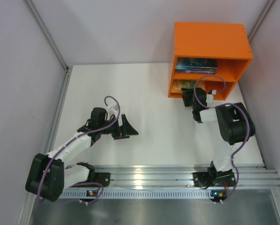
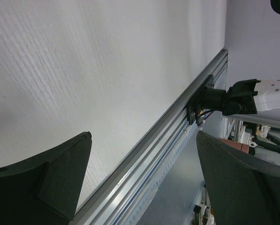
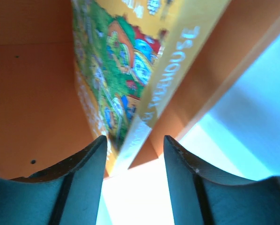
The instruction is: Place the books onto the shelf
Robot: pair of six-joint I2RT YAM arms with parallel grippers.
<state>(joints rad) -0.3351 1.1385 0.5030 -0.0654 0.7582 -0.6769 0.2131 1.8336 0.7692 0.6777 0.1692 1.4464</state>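
Observation:
The orange shelf (image 1: 210, 37) stands at the back right of the table. A stack of books (image 1: 196, 64) lies flat in its upper compartment. An orange-green book (image 1: 182, 85) sits in the lower compartment. My right gripper (image 1: 190, 97) is at that compartment's mouth. In the right wrist view the book (image 3: 125, 70) leans against the shelf (image 3: 32, 84), its near corner just ahead of my right gripper (image 3: 135, 143). The jaws stand apart and do not touch the book. My left gripper (image 1: 129, 127) hovers wide open over the bare table middle, and nothing is between the fingers of the left gripper (image 2: 143, 136).
An aluminium rail (image 1: 177, 173) runs along the near table edge, and in the left wrist view the rail (image 2: 168, 126) carries the right arm's base (image 2: 224, 98). Pale walls close in the table on the left, back and right.

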